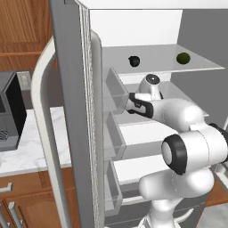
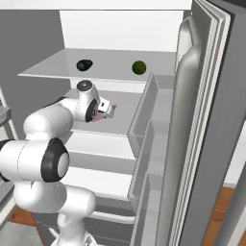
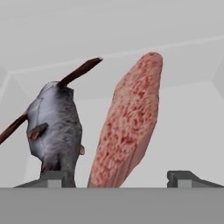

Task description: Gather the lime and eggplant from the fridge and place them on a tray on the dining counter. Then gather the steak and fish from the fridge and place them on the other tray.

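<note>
Two dark fingertips of the jaws [image 3: 118,177] stand apart on either side of the upright steak [image 3: 127,122] on a middle fridge [image 1: 71,111] shelf, not visibly gripping it, the fish [image 3: 56,127] beside, while lime [image 2: 139,67] and eggplant [image 2: 84,65] lie above.

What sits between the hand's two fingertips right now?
In the hand view the lower end of the steak stands between the fingertips, nearer the left one; the fish stands beside it, over the left tip.
</note>
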